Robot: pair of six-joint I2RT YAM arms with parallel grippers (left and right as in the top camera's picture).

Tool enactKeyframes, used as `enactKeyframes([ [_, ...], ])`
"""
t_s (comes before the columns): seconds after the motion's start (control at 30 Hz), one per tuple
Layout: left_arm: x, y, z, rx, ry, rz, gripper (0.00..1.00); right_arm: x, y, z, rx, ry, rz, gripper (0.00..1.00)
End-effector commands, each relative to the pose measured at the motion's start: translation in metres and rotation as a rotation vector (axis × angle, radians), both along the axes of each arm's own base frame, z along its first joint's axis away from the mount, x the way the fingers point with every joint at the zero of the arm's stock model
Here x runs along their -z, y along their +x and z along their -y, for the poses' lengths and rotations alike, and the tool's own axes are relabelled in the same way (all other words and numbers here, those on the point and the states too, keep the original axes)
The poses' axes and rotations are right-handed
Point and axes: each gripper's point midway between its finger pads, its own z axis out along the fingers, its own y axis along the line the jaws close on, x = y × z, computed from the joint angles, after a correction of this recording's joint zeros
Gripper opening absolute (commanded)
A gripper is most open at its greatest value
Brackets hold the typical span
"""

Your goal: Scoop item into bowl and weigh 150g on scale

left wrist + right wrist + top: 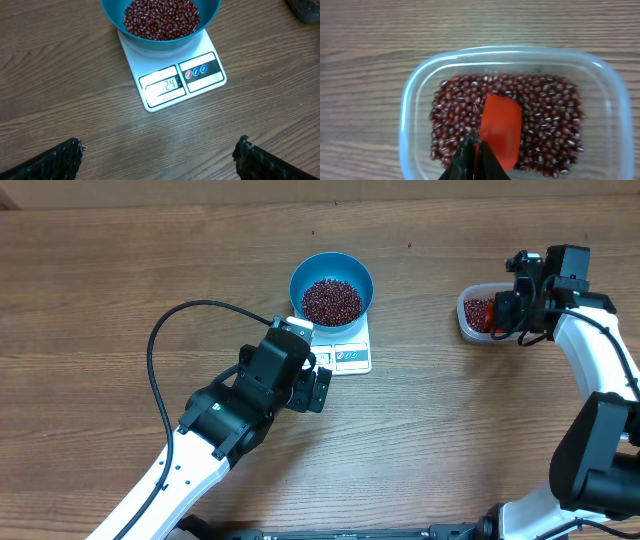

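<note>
The blue bowl (296, 280) stands on the white scale (350, 358), filled with red-brown beans (331, 301). In the left wrist view the bowl (112, 20) and its beans (161, 17) are at the top, and the scale (200, 72) shows lit digits. My left gripper (318, 388) hovers just in front of the scale, open and holding nothing (160, 147). My right gripper (500, 315) is over the clear tub (463, 308), shut on the handle of a red scoop (500, 130). The scoop lies on the tub's beans (550, 120) with none on it.
The clear plastic tub (410, 100) sits at the right of the wooden table, well apart from the scale. A black cable (160, 340) loops over the table left of the left arm.
</note>
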Motion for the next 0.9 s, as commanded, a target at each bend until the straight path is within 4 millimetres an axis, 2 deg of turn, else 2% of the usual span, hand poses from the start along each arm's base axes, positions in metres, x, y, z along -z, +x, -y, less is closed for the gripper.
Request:
enactKeyframes([
  [0.0,0.0,0.001,-0.001,-0.015,0.0,0.005,1.0,0.007,-0.002,-0.012,-0.054,0.057,-0.012,0.04],
  [0.5,0.0,0.001,-0.001,-0.016,-0.001,0.005,1.0,0.003,-0.006,-0.031,-0.101,0.167,-0.01,0.04],
  [0.7,0.0,0.001,-0.001,-0.016,-0.001,0.005,0.99,0.001,-0.004,-0.022,-0.078,0.17,0.002,0.04],
  [0.87,0.0,0.001,-0.001,-0.015,0.0,0.005,1.0,-0.005,-0.005,-0.015,-0.066,0.244,0.028,0.04],
])
